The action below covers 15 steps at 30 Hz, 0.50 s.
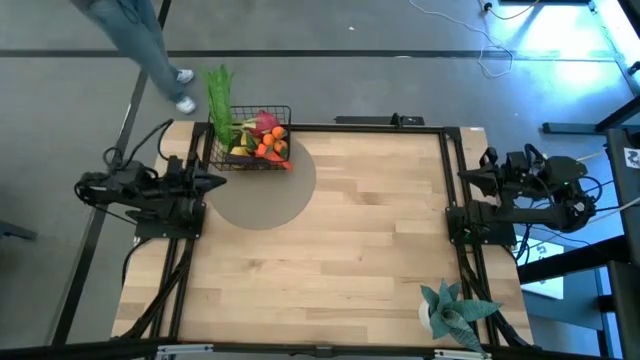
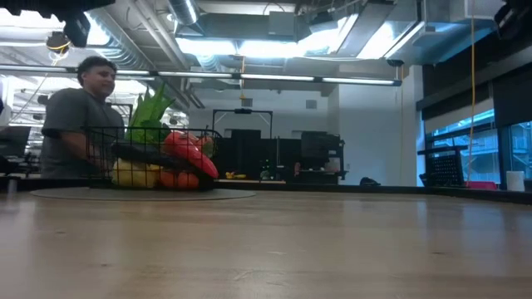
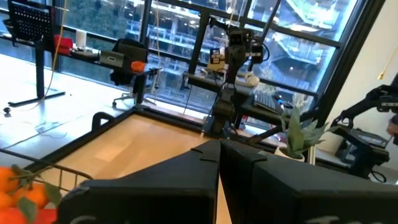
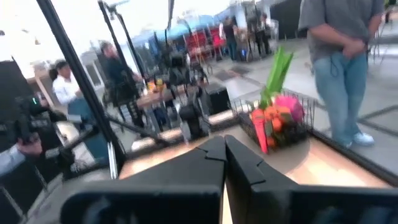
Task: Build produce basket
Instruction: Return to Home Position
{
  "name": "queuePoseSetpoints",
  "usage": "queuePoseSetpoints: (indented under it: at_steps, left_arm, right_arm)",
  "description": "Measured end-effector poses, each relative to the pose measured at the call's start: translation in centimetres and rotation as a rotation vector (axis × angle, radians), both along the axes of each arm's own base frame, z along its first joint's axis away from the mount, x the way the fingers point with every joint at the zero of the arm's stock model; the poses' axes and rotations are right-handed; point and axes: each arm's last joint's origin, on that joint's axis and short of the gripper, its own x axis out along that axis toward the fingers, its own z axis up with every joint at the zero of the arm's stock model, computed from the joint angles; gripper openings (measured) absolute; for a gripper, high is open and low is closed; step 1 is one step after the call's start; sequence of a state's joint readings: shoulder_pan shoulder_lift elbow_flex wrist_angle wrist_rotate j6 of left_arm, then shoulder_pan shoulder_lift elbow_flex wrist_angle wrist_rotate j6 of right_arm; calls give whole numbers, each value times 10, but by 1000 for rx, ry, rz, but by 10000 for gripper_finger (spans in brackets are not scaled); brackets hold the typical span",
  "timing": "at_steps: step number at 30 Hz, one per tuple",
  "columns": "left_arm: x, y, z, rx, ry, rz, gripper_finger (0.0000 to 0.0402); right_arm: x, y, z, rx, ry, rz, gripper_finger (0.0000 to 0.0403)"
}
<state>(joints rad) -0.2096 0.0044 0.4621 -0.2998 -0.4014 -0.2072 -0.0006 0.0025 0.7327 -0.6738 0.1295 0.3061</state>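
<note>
Since every visible piece of produce is gathered inside it, the black wire-mesh basket is judged to be fully loaded. It is set on the far left part of the wooden table, on the far edge of a grey round mat that seems to mark the packing spot. The long leek is stood upright against the basket's left wall, probably because it is too long to lie flat, and its leaves rise well above the rim. The pink dragon fruit and the tangerines are piled beside it, and in the low view the dark eggplant is seen laid across the top of the heap, with yellow fruit beneath. No loose produce is seen on the table, so nothing appears left to be packed. The left gripper is held just beside the basket at the table's left edge, its fingers pressed together and holding nothing, as the left wrist view shows. The right gripper is parked at the right edge, well apart from the basket, likewise closed and empty. Both arms are held raised well above the table, a resting pose that keeps the table free. A spiky-leaved plant is left at the near right corner, and a person is seen on the floor beyond the basket. No brand, label or legible writing can be made out.
</note>
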Motion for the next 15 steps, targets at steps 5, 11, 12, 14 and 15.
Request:
queuePoseSetpoints:
  at_steps: [5,11,12,14,15]
  left_arm:
    - [11,-3,-13,-7,-35,-3,0]
    - [25,-6,-36,-3,-19,-4,0]
    - [28,-6,-40,-3,-16,-4,0]
    - [31,-7,-47,0,-20,-4,0]
    - [33,-7,-51,1,-21,-3,0]
  right_arm:
    - [1,1,-2,-21,18,20,0]
    - [15,1,-14,-25,35,36,0]
    - [19,1,-16,-26,30,36,0]
    - [26,1,-22,-34,26,44,0]
    - [30,2,-26,-41,26,52,0]
